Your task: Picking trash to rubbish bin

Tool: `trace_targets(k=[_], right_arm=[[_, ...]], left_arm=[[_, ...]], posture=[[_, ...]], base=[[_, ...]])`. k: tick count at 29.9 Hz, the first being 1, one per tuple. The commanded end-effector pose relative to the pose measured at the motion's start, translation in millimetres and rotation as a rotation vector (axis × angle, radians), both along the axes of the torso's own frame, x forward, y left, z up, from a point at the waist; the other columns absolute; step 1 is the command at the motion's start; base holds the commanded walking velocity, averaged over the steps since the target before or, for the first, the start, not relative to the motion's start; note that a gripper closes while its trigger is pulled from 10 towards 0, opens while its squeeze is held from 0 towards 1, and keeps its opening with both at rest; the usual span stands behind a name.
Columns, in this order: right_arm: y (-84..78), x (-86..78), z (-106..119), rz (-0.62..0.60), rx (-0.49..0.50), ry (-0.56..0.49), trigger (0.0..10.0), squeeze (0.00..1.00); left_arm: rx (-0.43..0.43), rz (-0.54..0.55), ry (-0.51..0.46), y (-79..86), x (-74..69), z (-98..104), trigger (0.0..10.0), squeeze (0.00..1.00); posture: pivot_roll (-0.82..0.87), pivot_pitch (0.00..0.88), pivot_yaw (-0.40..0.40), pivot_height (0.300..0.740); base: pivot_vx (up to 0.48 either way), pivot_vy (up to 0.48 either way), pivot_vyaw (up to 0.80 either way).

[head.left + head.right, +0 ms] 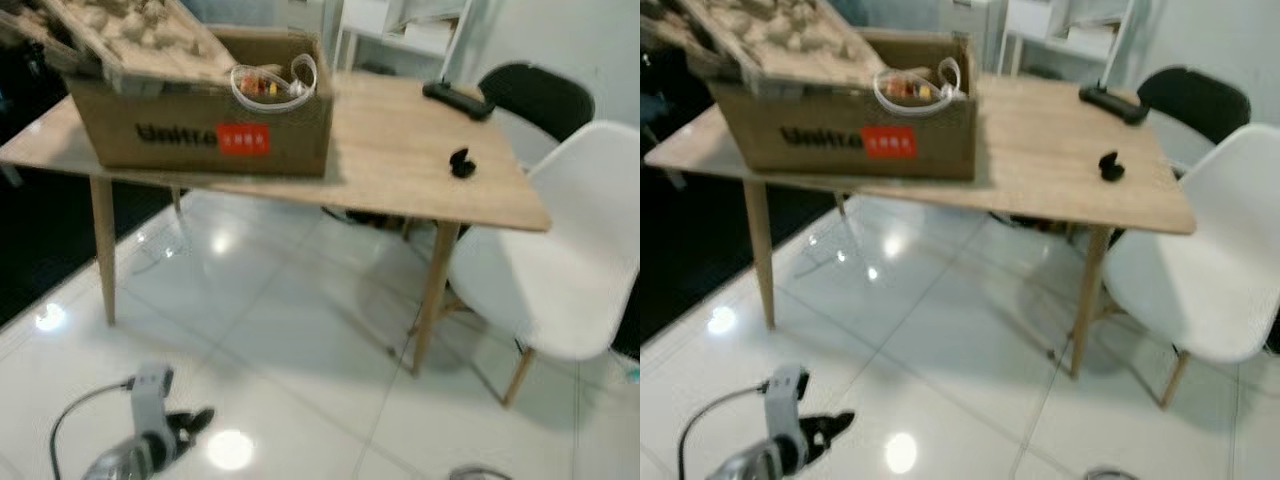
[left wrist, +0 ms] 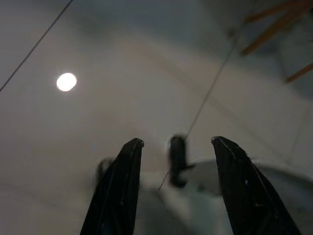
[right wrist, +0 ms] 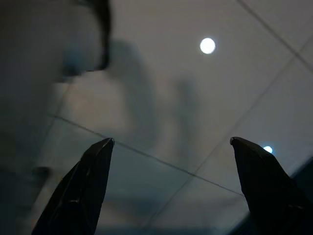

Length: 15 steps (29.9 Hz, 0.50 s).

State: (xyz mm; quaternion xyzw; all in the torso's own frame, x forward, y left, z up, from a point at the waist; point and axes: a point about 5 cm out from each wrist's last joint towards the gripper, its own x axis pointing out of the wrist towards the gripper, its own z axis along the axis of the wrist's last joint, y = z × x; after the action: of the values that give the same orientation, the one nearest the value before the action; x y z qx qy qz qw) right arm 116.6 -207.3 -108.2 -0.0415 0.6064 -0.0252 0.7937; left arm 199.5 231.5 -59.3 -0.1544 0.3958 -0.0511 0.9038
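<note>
Upper left of the frame, a box (image 1: 205, 120) on a table (image 1: 420, 165) is seen with possible trash (image 1: 272, 82); both grippers, left (image 1: 185, 428) and right (image 3: 171, 188), hang unclenched and empty, so searching is judged underway, an approach next.

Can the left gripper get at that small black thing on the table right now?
Probably not. The left gripper hangs low over the floor tiles, while the small black object sits on the wooden table near the white chair, well ahead and higher.
</note>
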Motion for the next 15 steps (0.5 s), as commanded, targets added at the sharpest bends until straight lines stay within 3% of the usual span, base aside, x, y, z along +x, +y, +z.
trace_targets(k=[1, 7, 15], right_arm=[[-1.9, 2.5, 1, -0.025, -0.012, -0.008, 10.0, 0.00], [2.8, 4.7, 1, -0.021, -0.006, -0.015, 10.0, 0.00], [-1.4, 1.2, 0, -0.027, -0.014, -0.011, 10.0, 0.00]], left_arm=[[0.039, 0.029, 0.041, -1.1, -8.2, -7, 10.0, 0.00], [0.076, 0.035, 0.097, -4.6, -21.9, -16, 10.0, 0.00], [0.159, 0.048, 0.286, -11.3, -67.7, -39, 10.0, 0.00]], posture=[[0.06, 0.096, -0.023, 0.740], [0.06, 0.097, -0.022, 0.740], [0.07, 0.094, -0.014, 0.740]], base=[[0.000, 0.000, 0.00], [0.000, 0.000, 0.00], [0.000, 0.000, 0.00]])
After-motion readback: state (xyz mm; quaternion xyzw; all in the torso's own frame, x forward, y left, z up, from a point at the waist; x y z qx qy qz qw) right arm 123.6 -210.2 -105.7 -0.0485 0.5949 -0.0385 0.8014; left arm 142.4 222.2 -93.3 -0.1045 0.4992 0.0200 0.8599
